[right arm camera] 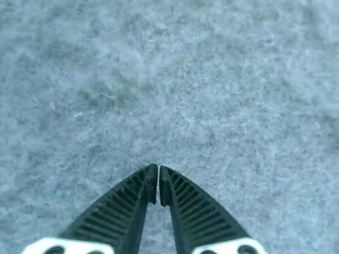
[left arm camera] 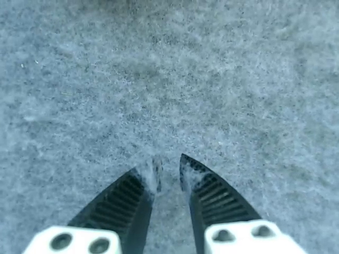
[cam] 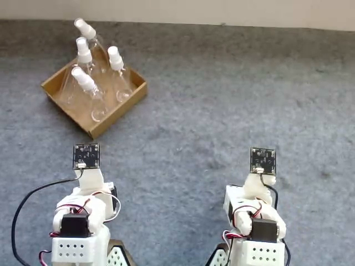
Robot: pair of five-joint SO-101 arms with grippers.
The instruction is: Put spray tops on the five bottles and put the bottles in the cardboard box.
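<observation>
The cardboard box (cam: 118, 114) lies at the far left of the grey carpet. Several clear bottles with white spray tops lie in it, among them one bottle (cam: 90, 90) near the front and another bottle (cam: 118, 72) on the right side. My left arm (cam: 83, 206) is folded back at the near edge, well short of the box. Over bare carpet, the left gripper (left arm camera: 169, 161) is open by a narrow gap with nothing in it. My right arm (cam: 255, 209) is folded back at the near right. Its right gripper (right arm camera: 158, 170) is shut and empty above the carpet.
Grey carpet (cam: 222, 111) covers the whole table between the arms and the box. A pale wall strip (cam: 222, 11) runs along the far edge. A black cable (cam: 19, 210) loops beside the left arm's base.
</observation>
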